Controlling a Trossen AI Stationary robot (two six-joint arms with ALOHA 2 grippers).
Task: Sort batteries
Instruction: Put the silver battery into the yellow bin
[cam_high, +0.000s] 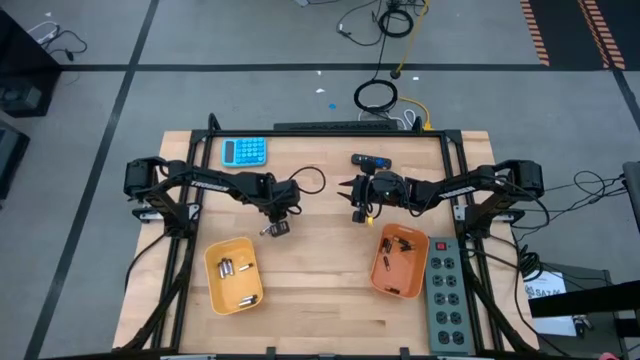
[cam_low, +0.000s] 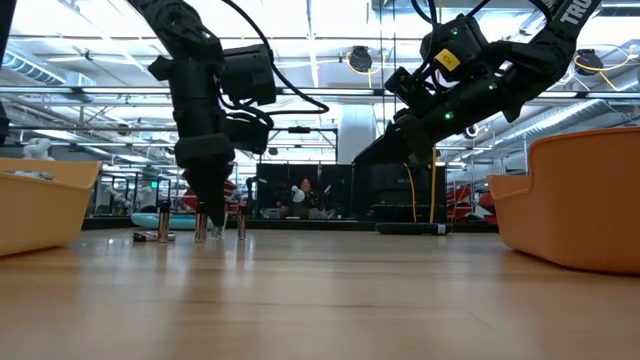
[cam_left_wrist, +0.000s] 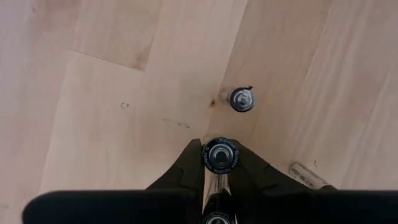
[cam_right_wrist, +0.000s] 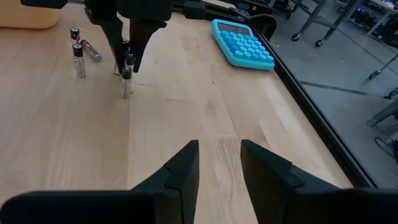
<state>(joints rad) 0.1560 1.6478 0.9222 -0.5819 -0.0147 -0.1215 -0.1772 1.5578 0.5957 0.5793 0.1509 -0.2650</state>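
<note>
Sorting of batteries, mid-task. The left gripper points down at the table, its fingers clenched on an upright battery that stands between the two tips. A second upright battery stands just beyond the fingertips, apart from them; a third lies on its side beside one finger. The right gripper hangs above bare wood, its fingers parted and grasping nothing, with the battery cluster well ahead of its tips. Silvery batteries lie in the left tray; darker ones lie in the right tray.
</note>
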